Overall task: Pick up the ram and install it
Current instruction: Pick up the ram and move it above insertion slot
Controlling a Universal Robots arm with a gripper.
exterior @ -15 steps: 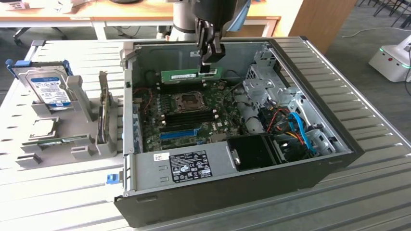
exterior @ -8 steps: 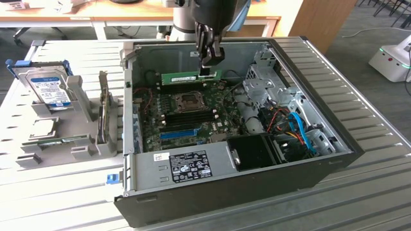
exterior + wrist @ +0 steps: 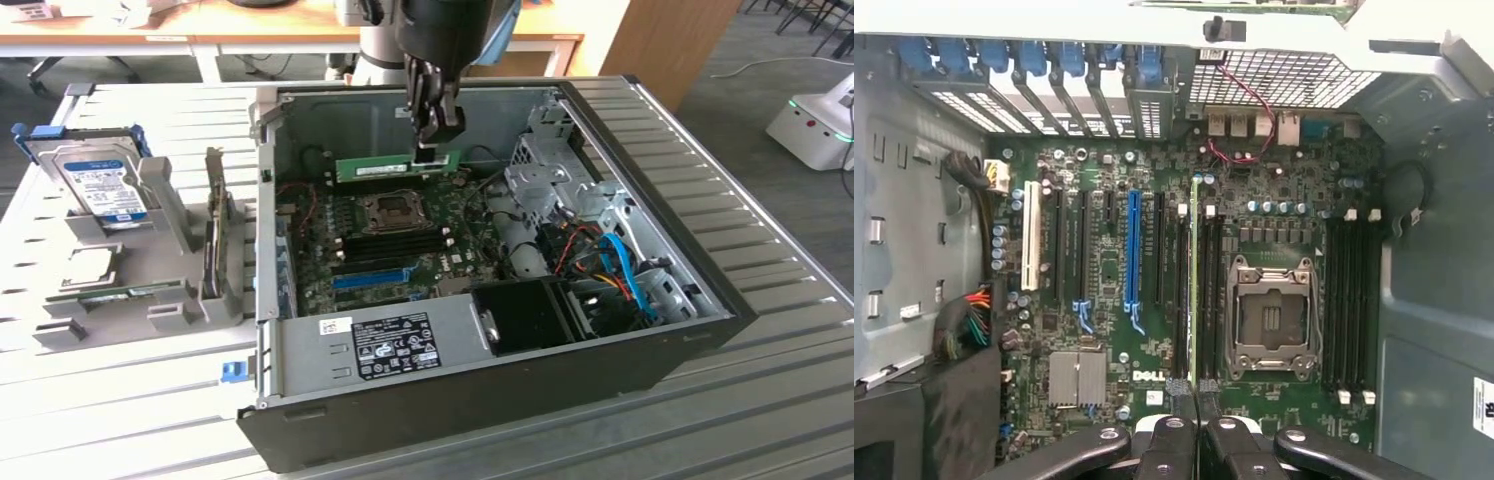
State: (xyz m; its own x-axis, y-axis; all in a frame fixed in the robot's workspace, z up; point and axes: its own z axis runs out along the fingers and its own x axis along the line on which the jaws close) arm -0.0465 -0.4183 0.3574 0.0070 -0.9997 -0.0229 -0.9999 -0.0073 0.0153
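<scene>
While the open computer case (image 3: 441,400) lies on its side in the middle of the slatted metal tabletop (image 3: 747,400), its motherboard (image 3: 454,255) faces upward and is fully exposed. Towards the tabletop edge on the exterior view's left stands a grey rack (image 3: 167,205) carrying a hard drive (image 3: 107,185) with a blue label. On the motherboard, the empty CPU socket (image 3: 1271,315) sits between two banks of dark memory slots, and a blue expansion slot (image 3: 1132,250) lies further off.

The ram (image 3: 396,165), a green stick, is held on edge inside the case, over the memory slots between the CPU socket and the blue slot. In the wrist view it appears edge-on, in line with the memory slots (image 3: 1182,290) beside the socket. Contact with a slot cannot be determined.

The gripper (image 3: 430,150) is clenched on one end of the ram, its black fingers (image 3: 1172,440) pressed to either face.
</scene>
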